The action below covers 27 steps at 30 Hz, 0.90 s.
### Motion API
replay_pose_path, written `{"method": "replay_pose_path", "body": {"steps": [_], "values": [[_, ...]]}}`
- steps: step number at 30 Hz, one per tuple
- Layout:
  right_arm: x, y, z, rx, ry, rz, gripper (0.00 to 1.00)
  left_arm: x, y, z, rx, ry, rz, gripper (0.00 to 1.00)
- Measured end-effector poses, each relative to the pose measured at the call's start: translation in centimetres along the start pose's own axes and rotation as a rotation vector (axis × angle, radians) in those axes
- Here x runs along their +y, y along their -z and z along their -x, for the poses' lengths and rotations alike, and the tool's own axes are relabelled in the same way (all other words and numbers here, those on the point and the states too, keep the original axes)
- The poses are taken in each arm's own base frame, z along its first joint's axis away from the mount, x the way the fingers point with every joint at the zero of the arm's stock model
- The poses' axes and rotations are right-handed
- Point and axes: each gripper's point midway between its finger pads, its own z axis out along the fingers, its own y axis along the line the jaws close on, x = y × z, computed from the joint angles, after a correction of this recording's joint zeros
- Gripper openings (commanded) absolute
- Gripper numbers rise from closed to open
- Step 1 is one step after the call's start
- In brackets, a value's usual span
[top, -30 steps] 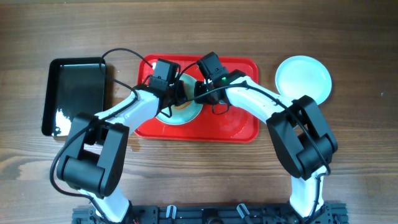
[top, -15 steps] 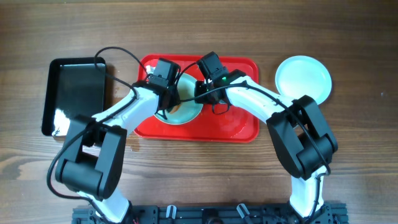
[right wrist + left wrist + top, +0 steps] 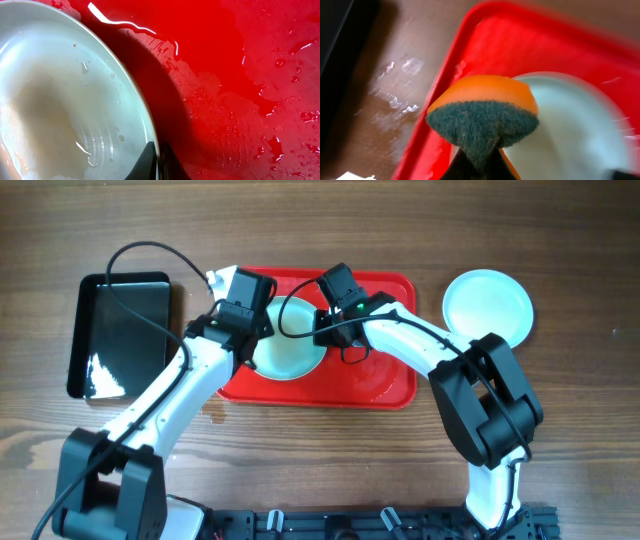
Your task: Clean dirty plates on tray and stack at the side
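A pale mint-white plate (image 3: 292, 350) sits on the left part of the red tray (image 3: 370, 385). My right gripper (image 3: 318, 332) is shut on the plate's right rim; the wrist view shows the wet plate (image 3: 65, 100) with the rim between my fingers (image 3: 156, 162). My left gripper (image 3: 243, 330) is shut on an orange and dark green sponge (image 3: 482, 117), held over the tray's left rim (image 3: 437, 105) beside the plate (image 3: 570, 130). Another plate (image 3: 488, 307) lies on the table right of the tray.
A glossy black tray (image 3: 120, 335) lies left of the red tray. Water drops lie on the red tray's floor (image 3: 260, 75) and on the wooden table (image 3: 395, 95) by its left rim. A black cable loops above the left arm.
My left gripper has lifted the sponge off the plate and moved left to the tray's left rim. The right gripper has stayed on the plate's rim.
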Motion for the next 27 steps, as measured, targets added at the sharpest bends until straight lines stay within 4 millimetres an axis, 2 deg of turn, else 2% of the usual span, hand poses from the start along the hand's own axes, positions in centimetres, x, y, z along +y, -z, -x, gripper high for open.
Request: {"method": "replay_pose_path", "body": {"steps": [2, 4, 6, 13, 18, 22, 27], "values": [[0.0, 0.0, 0.0, 0.0, -0.001, 0.0, 0.04, -1.6, 0.1, 0.7, -0.02, 0.023, -0.078, 0.04], [0.0, 0.0, 0.0, 0.0, -0.003, 0.0, 0.05, -3.3, -0.3, 0.7, -0.008, 0.035, -0.16, 0.04], [0.0, 0.0, 0.0, 0.0, -0.005, -0.001, 0.04, -4.3, -1.2, 0.3, 0.011, 0.034, -0.197, 0.04], [0.0, 0.0, 0.0, 0.0, -0.005, 0.0, 0.04, -6.4, -6.3, -2.9, 0.112, 0.032, -0.262, 0.04], [0.0, 0.0, 0.0, 0.0, -0.005, 0.0, 0.04, -8.6, -7.6, -3.8, 0.148, 0.05, -0.369, 0.05], [0.0, 0.0, 0.0, 0.0, -0.005, 0.0, 0.04, -8.4, -7.6, -4.7, 0.185, 0.048, -0.366, 0.04], [0.0, 0.0, 0.0, 0.0, -0.005, 0.0, 0.04, -5.7, -8.1, -5.5, 0.23, 0.054, -0.238, 0.04]]}}
